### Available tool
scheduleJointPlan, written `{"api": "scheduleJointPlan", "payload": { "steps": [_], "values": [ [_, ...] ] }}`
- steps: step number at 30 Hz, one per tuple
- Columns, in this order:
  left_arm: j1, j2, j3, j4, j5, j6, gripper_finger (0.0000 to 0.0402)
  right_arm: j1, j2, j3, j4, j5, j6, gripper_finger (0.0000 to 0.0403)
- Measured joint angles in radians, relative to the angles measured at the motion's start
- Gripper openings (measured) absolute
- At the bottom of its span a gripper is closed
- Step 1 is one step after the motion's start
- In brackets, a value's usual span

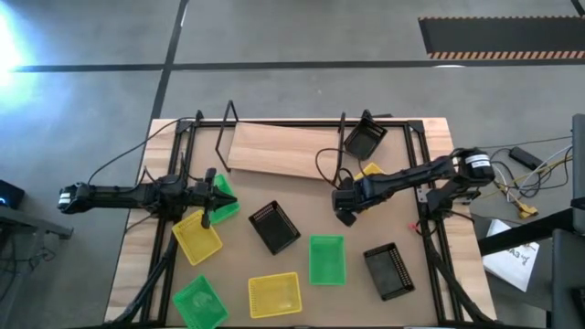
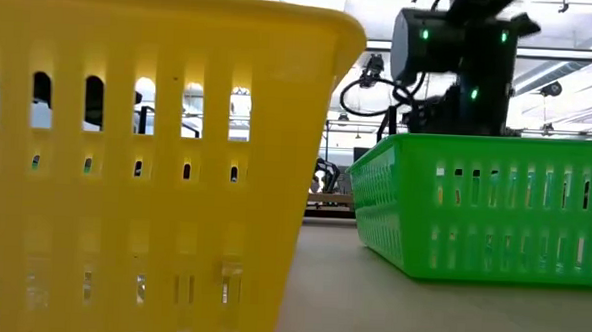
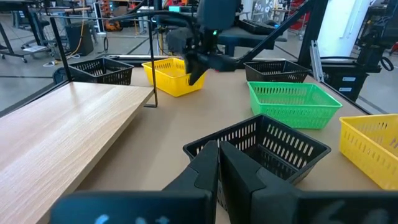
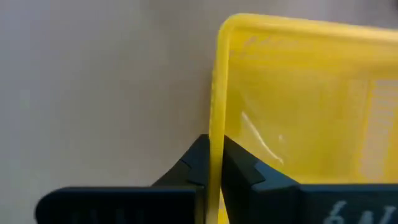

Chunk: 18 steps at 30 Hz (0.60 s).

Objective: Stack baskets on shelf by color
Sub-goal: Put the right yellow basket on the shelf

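The shelf (image 1: 274, 151) is a light plank with black wire ends at the table's far side; a black basket (image 1: 364, 139) sits at its right end. My right gripper (image 4: 211, 158) is shut on a yellow basket (image 1: 370, 171) just in front of the shelf's right end. My left gripper (image 3: 219, 168) is shut with nothing between its fingers, at the table's left beside a green basket (image 1: 224, 196). Loose on the table are two yellow baskets (image 1: 196, 236) (image 1: 274, 294), three green baskets (image 1: 326, 259) (image 1: 199, 302) and two black baskets (image 1: 274, 227) (image 1: 388, 270). My right gripper pinches the yellow basket's rim (image 4: 216, 118), one finger inside the basket and one outside. In the left wrist view the fingers (image 3: 196, 70) come down from above onto its side wall. The basket sits tilted; I cannot tell whether its bottom is on the table.
The plank's left and middle (image 3: 62, 130) are bare. A black wire upright (image 3: 152, 68) stands between the plank and the held basket. In the low view a yellow basket (image 2: 146, 159) and a green one (image 2: 484, 204) fill the near edge. Cables lie off the table's right side.
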Motion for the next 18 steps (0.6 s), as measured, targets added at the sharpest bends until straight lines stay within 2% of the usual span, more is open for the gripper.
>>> {"api": "scheduleJointPlan", "payload": {
  "steps": [3,7,9,12,18],
  "values": [
    [0.000,0.001,0.000,0.000,0.000,0.000,0.0000,0.014,-0.033,0.082,-0.148,-0.046,-0.030,0.0013],
    [0.000,0.001,0.000,0.000,0.000,0.000,0.0000,0.017,-0.071,0.252,-0.387,-0.049,-0.101,0.0009],
    [0.000,0.001,0.000,-0.001,0.000,0.000,0.0000,0.007,-0.081,0.353,-0.446,-0.042,-0.154,0.0009],
    [0.000,0.001,0.000,-0.001,0.000,0.000,0.0000,-0.017,-0.080,0.504,-0.489,0.009,-0.240,0.0009],
    [0.000,0.001,0.000,0.000,0.000,0.000,0.0000,-0.085,-0.001,0.777,-0.460,0.184,-0.436,0.0009]
  ]
}}
